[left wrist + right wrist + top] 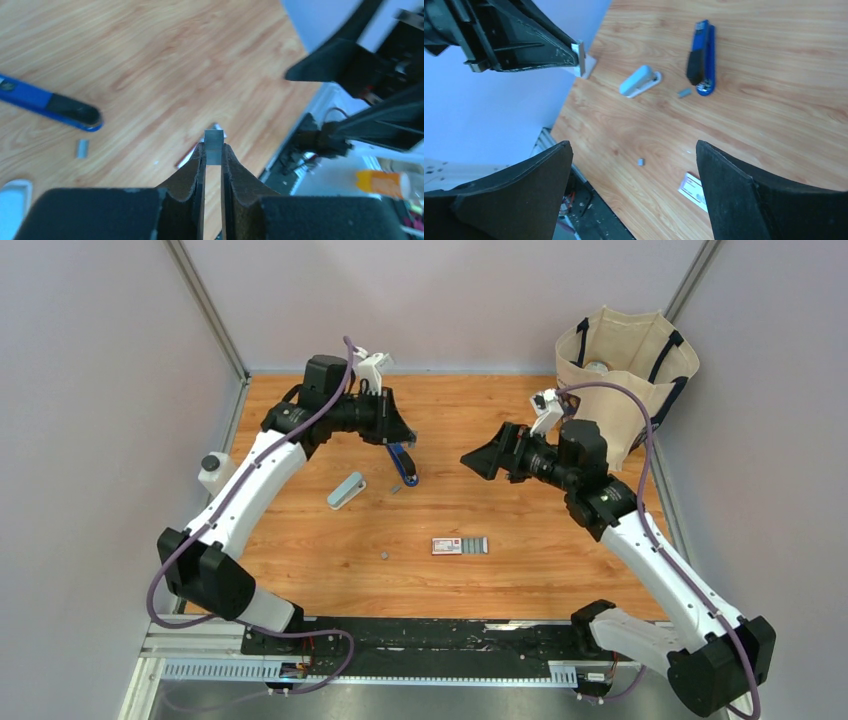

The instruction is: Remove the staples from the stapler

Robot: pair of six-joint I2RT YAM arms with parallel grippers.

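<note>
The blue stapler point(404, 465) lies on the table just below my left gripper point(403, 438); it also shows in the left wrist view point(50, 102) and the right wrist view point(701, 55). My left gripper point(214, 150) is shut on a short silver staple strip point(214, 145), held above the table; the strip also shows in the right wrist view point(581, 56). Two loose staple bits lie on the wood, one beside the stapler point(684, 92) and one nearer the front point(641, 162). My right gripper point(475, 460) is open and empty, held above the table, facing the left one point(634, 145).
A pale grey-green oblong piece point(346, 490) lies left of the stapler. A red-and-white box with a grey tray point(460, 546) sits near the front middle. A canvas tote bag point(625, 370) stands at the back right. A small white bottle point(212, 470) is at the left edge.
</note>
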